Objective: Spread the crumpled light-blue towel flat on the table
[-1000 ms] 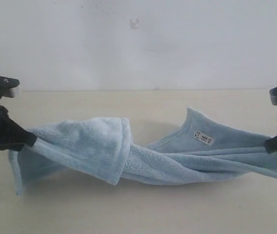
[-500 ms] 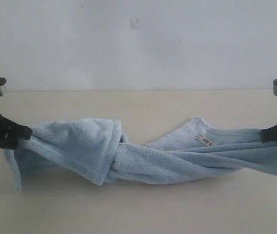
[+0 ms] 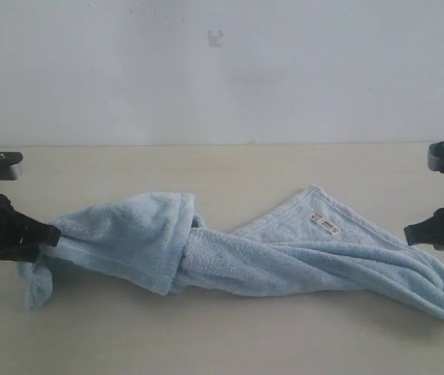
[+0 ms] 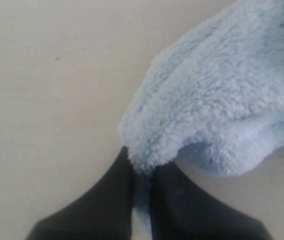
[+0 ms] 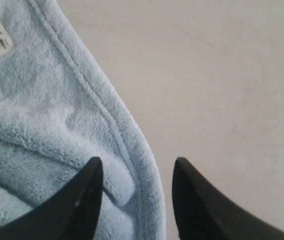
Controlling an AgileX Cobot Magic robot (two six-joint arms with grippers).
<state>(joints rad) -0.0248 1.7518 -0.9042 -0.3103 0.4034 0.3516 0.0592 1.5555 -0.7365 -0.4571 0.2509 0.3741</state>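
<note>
The light-blue towel [image 3: 245, 254] lies twisted in a long rope across the cream table [image 3: 222, 336], with a folded flap near its left part and its white tag [image 3: 326, 225] facing up. My left gripper [image 3: 48, 234] is shut on the towel's left end; the left wrist view shows fleece [image 4: 222, 105] pinched between the black fingers [image 4: 112, 200]. My right gripper [image 3: 421, 234] hovers open above the towel's right end, which droops onto the table. In the right wrist view the hemmed edge [image 5: 132, 165] lies loose under the spread fingers [image 5: 89, 192].
A white-grey wall [image 3: 222, 70] rises behind the table's far edge. Bare table surface [image 3: 128, 168] stretches behind and in front of the towel.
My right gripper has opened and let go of the towel's right end, which has dropped to the table. The left gripper keeps its hold and has moved slightly lower.
</note>
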